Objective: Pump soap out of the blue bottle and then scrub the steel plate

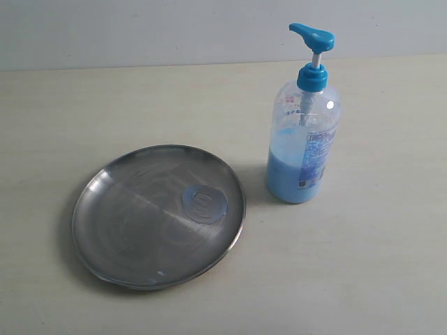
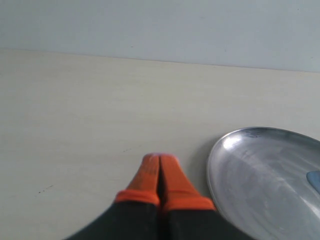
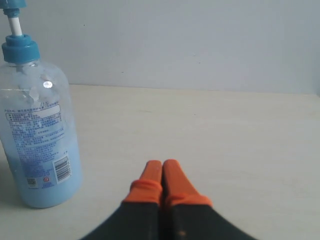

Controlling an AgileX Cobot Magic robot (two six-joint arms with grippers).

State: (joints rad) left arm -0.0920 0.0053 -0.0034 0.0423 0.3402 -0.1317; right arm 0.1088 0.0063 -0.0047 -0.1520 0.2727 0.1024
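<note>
The blue bottle (image 1: 304, 136) stands upright at the right of the table, its blue pump head (image 1: 312, 35) raised and light blue soap (image 1: 285, 180) filling its lower half. To its left lies the steel plate (image 1: 126, 223), round and shiny, with a bluish-grey patch (image 1: 204, 204) on its right part. Neither gripper shows in the exterior view. My left gripper (image 2: 159, 157) is shut and empty over bare table beside the plate's rim (image 2: 212, 170). My right gripper (image 3: 162, 162) is shut and empty, apart from the bottle (image 3: 40, 140).
The pale wooden table (image 1: 363, 265) ends at a light wall (image 1: 174, 28) behind. No other objects are in view.
</note>
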